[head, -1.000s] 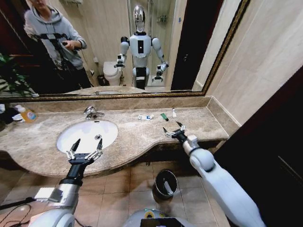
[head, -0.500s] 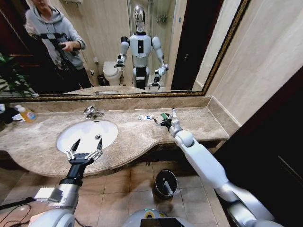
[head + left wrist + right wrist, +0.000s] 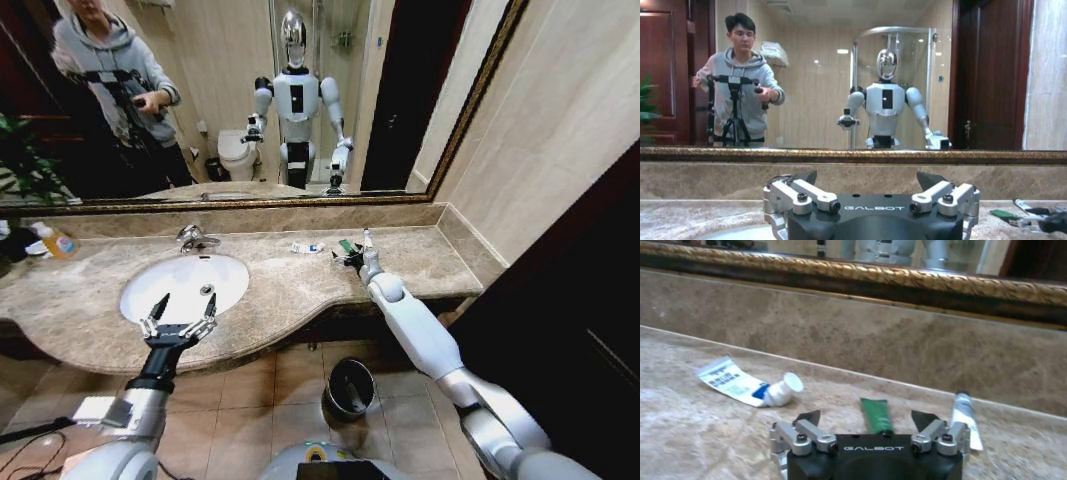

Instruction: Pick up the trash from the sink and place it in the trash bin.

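The trash lies on the marble counter to the right of the sink [image 3: 185, 285], not in it. There is a white-blue packet [image 3: 308, 247] [image 3: 750, 385], a green stick [image 3: 346, 245] [image 3: 875, 415] and a white tube [image 3: 367, 238] [image 3: 965, 412]. My right gripper [image 3: 352, 257] [image 3: 867, 421] is open, low over the counter, with the green stick's near end between its fingertips. My left gripper [image 3: 178, 322] [image 3: 867, 181] is open and holds nothing, high above the sink. The black trash bin [image 3: 350, 388] stands on the floor below the counter.
A chrome faucet [image 3: 192, 238] stands behind the basin. An orange-labelled bottle [image 3: 58, 243] and other items sit at the counter's far left. A mirror and a marble backsplash close the back, and a wall closes the right end of the counter.
My right arm has reached from the counter's front edge to its back, bringing its open gripper up to the green stick. The left arm has not moved.
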Controlling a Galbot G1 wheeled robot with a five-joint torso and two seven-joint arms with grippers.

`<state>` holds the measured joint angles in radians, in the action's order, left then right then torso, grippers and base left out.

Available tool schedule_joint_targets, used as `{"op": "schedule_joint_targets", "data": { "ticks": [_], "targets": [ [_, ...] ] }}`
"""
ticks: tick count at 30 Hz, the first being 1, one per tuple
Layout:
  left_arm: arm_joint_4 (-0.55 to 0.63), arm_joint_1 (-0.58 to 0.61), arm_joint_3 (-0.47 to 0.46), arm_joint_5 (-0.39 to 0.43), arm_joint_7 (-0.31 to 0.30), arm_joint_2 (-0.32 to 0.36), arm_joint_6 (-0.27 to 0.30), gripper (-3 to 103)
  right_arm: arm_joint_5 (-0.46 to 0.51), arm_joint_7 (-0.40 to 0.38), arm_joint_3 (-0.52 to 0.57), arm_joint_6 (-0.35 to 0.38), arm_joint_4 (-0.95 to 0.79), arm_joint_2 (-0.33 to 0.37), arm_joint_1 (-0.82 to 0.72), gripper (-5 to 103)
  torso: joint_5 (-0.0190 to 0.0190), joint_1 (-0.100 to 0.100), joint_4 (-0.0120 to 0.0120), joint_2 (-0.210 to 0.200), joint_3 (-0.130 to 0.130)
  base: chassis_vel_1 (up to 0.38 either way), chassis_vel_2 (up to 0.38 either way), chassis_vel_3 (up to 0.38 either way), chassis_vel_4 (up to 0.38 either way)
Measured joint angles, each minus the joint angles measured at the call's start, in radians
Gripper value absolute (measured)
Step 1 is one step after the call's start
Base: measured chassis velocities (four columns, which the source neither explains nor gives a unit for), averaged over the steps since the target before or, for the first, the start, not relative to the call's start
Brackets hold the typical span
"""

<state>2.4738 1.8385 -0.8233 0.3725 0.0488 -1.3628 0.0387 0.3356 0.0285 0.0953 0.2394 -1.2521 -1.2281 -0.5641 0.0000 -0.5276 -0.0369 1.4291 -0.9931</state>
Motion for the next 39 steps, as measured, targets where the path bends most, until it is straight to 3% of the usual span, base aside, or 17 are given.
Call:
{"op": "schedule_joint_targets", "data": {
  "ticks": [2, 4, 7, 9, 16, 24, 35, 38, 39],
  "targets": [
    [0.000, 0.000, 0.000, 0.000, 0.000, 0.000, 0.000, 100, 0.000, 0.006, 0.020, -0.003, -0.003, 0.013, -0.020, 80, 0.0000, 0.000, 0.0000, 0.000, 0.000, 0.000, 0.000, 0.000, 0.000],
    [0.000, 0.000, 0.000, 0.000, 0.000, 0.000, 0.000, 100, 0.000, 0.007, 0.033, -0.004, -0.007, 0.018, -0.031, 80, 0.0001, 0.000, 0.0002, 0.000, 0.000, 0.000, 0.000, 0.000, 0.000],
    [0.000, 0.000, 0.000, 0.000, 0.000, 0.000, 0.000, 100, -0.004, 0.008, 0.062, -0.004, -0.019, 0.027, -0.054, 63, 0.0001, 0.000, 0.0004, 0.000, 0.000, 0.000, 0.000, 0.000, 0.000],
    [0.000, 0.000, 0.000, 0.000, 0.000, 0.000, 0.000, 100, -0.004, 0.009, 0.065, -0.005, -0.021, 0.030, -0.058, 58, 0.0001, 0.000, 0.0003, 0.000, 0.000, 0.000, 0.000, 0.000, 0.000],
    [0.000, 0.000, 0.000, 0.000, 0.000, 0.000, 0.000, 100, 0.003, 0.015, 0.064, -0.011, -0.030, 0.033, -0.062, 37, 0.0000, 0.000, 0.0002, 0.000, 0.000, 0.000, 0.000, 0.000, 0.000],
    [0.000, 0.000, 0.000, 0.000, 0.000, 0.000, 0.000, 100, 0.001, 0.021, 0.040, -0.012, -0.034, 0.017, -0.050, 4, 0.0000, 0.000, 0.0000, 0.000, 0.000, 0.000, 0.000, 0.000, 0.000],
    [0.000, 0.000, 0.000, 0.000, 0.000, 0.000, 0.000, 100, 0.014, 0.005, 0.037, -0.011, -0.066, 0.021, -0.054, 0, 0.0000, 0.000, 0.0001, 0.000, 0.000, 0.000, 0.000, 0.000, 0.000],
    [0.000, 0.000, 0.000, 0.000, 0.000, 0.000, 0.000, 100, 0.015, 0.001, 0.031, -0.009, -0.066, 0.019, -0.049, 16, 0.0000, 0.000, 0.0001, 0.000, 0.000, 0.000, 0.000, 0.000, 0.000],
    [0.000, 0.000, 0.000, 0.000, 0.000, 0.000, 0.000, 100, 0.014, 0.001, 0.029, -0.009, -0.060, 0.018, -0.045, 16, 0.0000, 0.000, 0.0001, 0.000, 0.000, 0.000, 0.000, 0.000, 0.000]
  ]
}}
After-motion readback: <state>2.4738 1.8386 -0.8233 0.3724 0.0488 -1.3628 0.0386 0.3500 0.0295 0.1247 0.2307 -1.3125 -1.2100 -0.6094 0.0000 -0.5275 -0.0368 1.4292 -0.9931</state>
